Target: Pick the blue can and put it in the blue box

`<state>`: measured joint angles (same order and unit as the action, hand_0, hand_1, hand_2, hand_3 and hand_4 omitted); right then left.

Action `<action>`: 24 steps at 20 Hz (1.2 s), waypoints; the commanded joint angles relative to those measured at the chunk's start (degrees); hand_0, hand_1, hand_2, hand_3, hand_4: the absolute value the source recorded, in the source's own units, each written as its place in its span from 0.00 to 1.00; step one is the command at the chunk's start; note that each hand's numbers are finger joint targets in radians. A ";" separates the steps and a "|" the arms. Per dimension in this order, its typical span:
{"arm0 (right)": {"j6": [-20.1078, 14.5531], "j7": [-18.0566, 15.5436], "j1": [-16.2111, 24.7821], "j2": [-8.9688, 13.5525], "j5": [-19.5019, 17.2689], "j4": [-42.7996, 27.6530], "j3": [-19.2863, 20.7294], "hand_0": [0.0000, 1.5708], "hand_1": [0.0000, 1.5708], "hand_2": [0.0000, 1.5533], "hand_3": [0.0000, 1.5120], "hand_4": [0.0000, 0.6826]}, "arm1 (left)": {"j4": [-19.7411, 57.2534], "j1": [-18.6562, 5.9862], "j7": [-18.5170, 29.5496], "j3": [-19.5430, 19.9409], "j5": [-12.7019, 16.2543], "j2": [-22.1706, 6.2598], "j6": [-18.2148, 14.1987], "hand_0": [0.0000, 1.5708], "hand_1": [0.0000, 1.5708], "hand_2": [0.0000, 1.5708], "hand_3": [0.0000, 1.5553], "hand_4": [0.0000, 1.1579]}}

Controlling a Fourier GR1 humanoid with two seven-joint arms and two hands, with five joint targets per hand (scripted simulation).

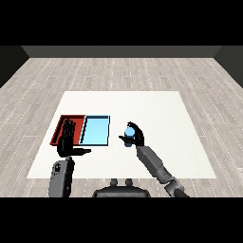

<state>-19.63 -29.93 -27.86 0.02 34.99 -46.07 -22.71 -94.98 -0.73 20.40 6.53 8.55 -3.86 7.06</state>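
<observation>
The blue can (129, 131) stands upright inside my right hand (136, 137), whose fingers and thumb curl round it, a short way right of the trays. The light blue tray (96, 130) lies left of the can with nothing in it. My left hand (67, 141) hovers with straight fingers over the red tray, its thumb pointing right toward the blue tray's near corner.
The red tray (63, 123) lies against the blue tray's left side, partly hidden by my left hand. The white table (161, 114) stretches wide to the right and back of the can. Grey wooden floor surrounds it.
</observation>
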 commanded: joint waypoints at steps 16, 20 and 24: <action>-17.42 13.59 -4.19 4.33 -10.20 -13.42 -5.26 0.92 0.92 0.94 0.93 0.92 | 1.76 0.59 0.71 -6.59 -6.76 2.52 -1.49 0.00 0.00 0.00 0.00 0.00; -17.78 16.59 -4.11 6.72 -14.91 -18.83 -7.85 0.91 0.91 0.93 0.92 0.91 | 1.32 -1.29 -4.53 -7.25 -4.61 2.28 -0.25 0.00 0.00 0.00 0.00 0.00; -15.52 19.26 -3.46 10.83 -17.49 -24.77 -6.68 0.91 0.91 0.93 0.93 0.90 | 4.67 -3.85 -5.38 -9.19 -6.51 2.65 -0.54 0.00 0.00 0.00 0.00 0.00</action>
<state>-35.59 -14.01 -31.98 8.08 20.74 -64.86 -28.64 -91.11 -3.70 16.80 -1.68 2.30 -1.21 5.92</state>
